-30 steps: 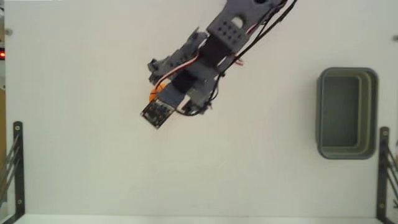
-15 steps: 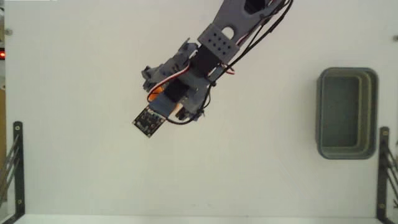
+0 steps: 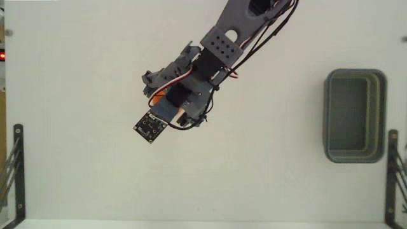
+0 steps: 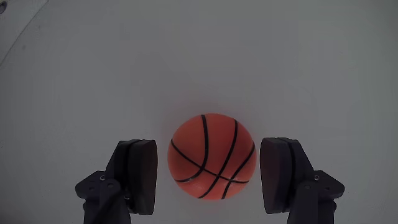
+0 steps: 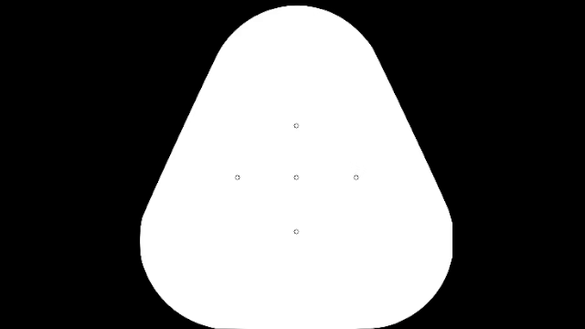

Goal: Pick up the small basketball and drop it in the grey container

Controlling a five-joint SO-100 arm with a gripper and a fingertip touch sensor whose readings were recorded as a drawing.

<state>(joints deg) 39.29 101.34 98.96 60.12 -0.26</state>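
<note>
In the wrist view the small basketball point(image 4: 211, 155), orange with thin black seams, rests on the white table between my two dark fingers. My gripper point(image 4: 211, 177) is open around it, with a narrow gap showing on each side of the ball. One finger point(image 4: 140, 174) stands at its left and the other at its right. In the fixed view the arm point(image 3: 213, 54) reaches down from the top and partly covers the ball. The grey container point(image 3: 327, 114) sits far off at the right of the fixed view, its hollow bare.
Black metal brackets stand at the lower left point(image 3: 18, 165) and lower right point(image 3: 392, 172) of the fixed view, the right one just below the container. The white table point(image 3: 267, 184) spreads between the arm and the tub.
In the fixed view the arm's head has shifted down and to the left, and the orange of the ball still shows beside it.
</note>
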